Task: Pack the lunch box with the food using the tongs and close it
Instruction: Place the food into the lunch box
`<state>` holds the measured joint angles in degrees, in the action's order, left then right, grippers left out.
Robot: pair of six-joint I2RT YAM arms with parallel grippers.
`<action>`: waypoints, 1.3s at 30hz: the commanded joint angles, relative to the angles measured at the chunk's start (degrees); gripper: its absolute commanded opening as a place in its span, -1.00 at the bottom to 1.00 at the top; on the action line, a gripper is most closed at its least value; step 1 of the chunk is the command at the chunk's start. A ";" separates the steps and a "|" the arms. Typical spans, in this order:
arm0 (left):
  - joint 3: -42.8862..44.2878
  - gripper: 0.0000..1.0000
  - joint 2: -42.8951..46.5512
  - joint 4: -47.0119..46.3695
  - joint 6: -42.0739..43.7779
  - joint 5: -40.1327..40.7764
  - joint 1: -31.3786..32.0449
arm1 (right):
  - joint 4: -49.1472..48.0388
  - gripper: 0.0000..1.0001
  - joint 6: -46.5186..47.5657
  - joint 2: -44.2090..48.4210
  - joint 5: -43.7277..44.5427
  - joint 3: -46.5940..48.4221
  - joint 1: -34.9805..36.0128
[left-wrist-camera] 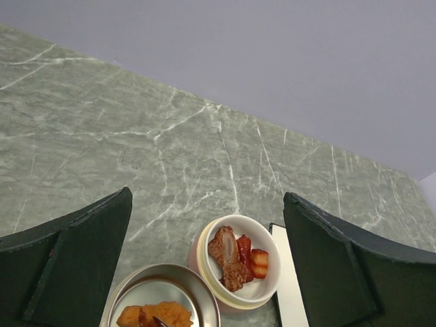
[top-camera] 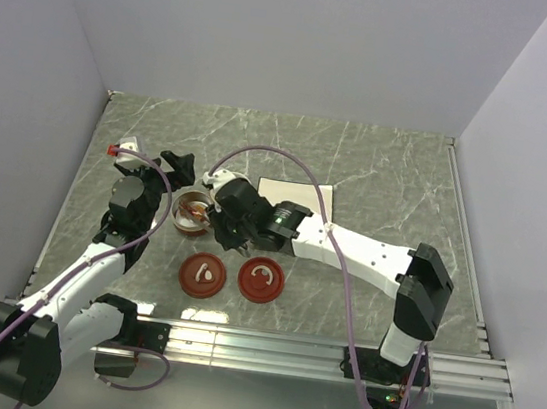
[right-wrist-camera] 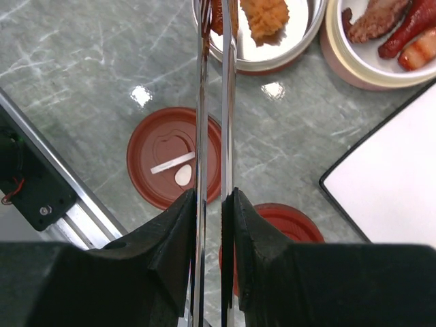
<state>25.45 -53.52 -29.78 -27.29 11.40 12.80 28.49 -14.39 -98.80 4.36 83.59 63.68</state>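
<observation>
Okay, green-grey marble table [top-camera: 388, 179] with white veins, plain pale walls [top-camera: 276, 33] on three sides, metal rail [top-camera: 315, 351] along the near edge. A white plate [top-camera: 305, 197] with a dark rim sits mid-table, nothing visible on it.

Left of the plate are a steel bowl [right-wrist-camera: 276, 49] and a cream bowl [right-wrist-camera: 354, 65], side by side. The food [right-wrist-camera: 266, 15] is in both: an orange chunk and a red-brown piece in the steel one, and brown and red strips in the cream one. Two red-brown lids [right-wrist-camera: 146, 146] lie flat on the table nearer the rail, white handles up, close to each other and apart from the bowls.

The right gripper [right-wrist-camera: 212, 197] is clamped on the tongs [right-wrist-camera: 201, 102], its fingers [right-wrist-camera: 177, 231] pressing the two thin arms nearly together. The tongs run straight out from the gripper over one lid, and their far end reaches into the steel bowl by the red-brown piece. Can't tell whether the tips pinch it.

The left gripper [left-wrist-camera: 208, 197] has its fingers [left-wrist-camera: 68, 266] spread wide with nothing between them. It hangs above the table just beside the two bowls, touching neither.
</observation>
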 commanded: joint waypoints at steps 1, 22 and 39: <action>0.91 0.99 0.52 -2.56 -0.40 -0.68 -0.23 | -2.65 -0.33 1.65 -1.04 -1.63 3.59 0.48; 0.48 0.99 1.92 -2.39 -0.49 -0.24 -0.23 | -1.95 0.06 1.21 2.03 4.60 1.93 0.39; 0.56 0.99 1.75 -2.30 -0.40 -0.50 -0.32 | 3.23 0.07 -10.38 22.84 20.60 -18.80 -4.26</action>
<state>25.45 -52.64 -29.76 -27.29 11.40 12.75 29.74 -20.08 -81.21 19.44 67.61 61.49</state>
